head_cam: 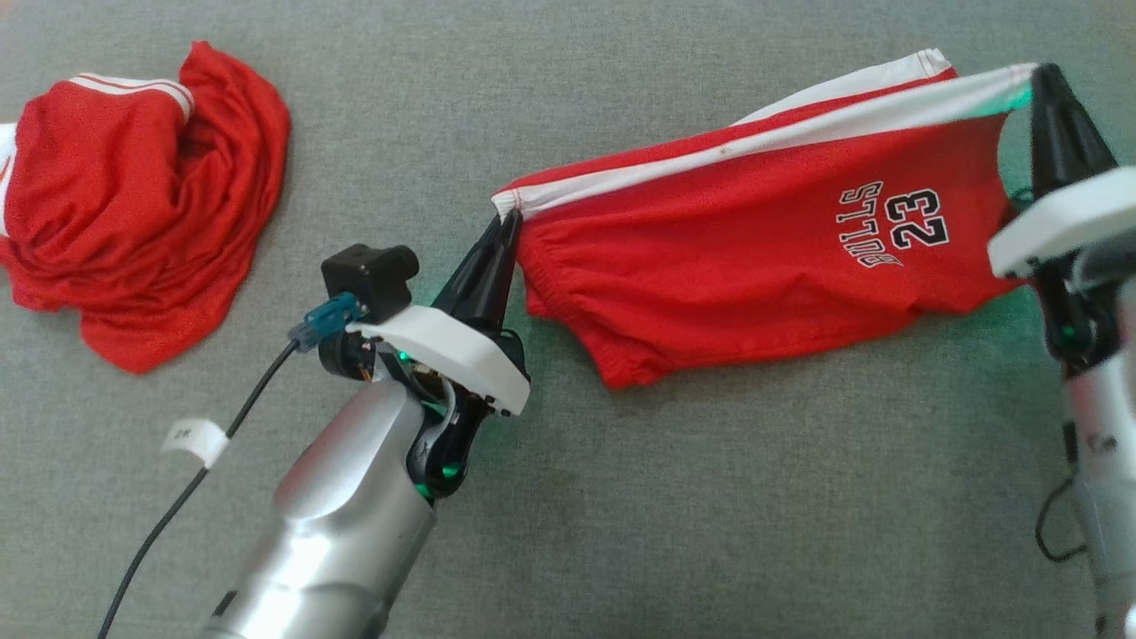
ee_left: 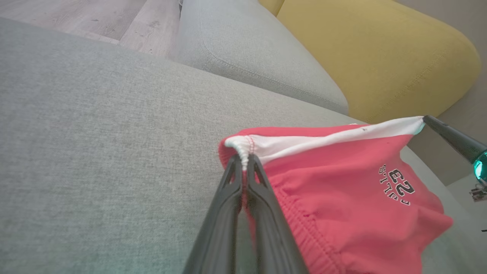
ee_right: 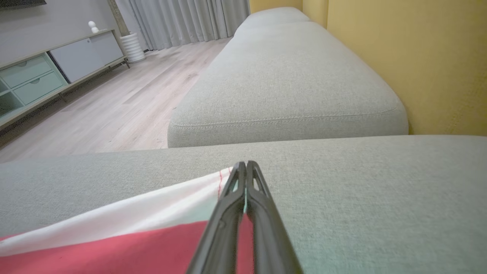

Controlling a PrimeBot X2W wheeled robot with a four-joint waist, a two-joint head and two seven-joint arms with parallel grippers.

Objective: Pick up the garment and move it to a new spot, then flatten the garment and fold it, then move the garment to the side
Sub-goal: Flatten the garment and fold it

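Red shorts (head_cam: pixel 754 248) stretched taut
Left end effector (head_cam: pixel 508 217) and right end effector (head_cam: pixel 1038 78) pinch its corners; a hard pull may slip them.

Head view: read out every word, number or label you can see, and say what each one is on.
"BULLS": on the red shorts, upside down in this view.
"23": beside it on the same shorts.
White tag on the black cable: marks too small to read.
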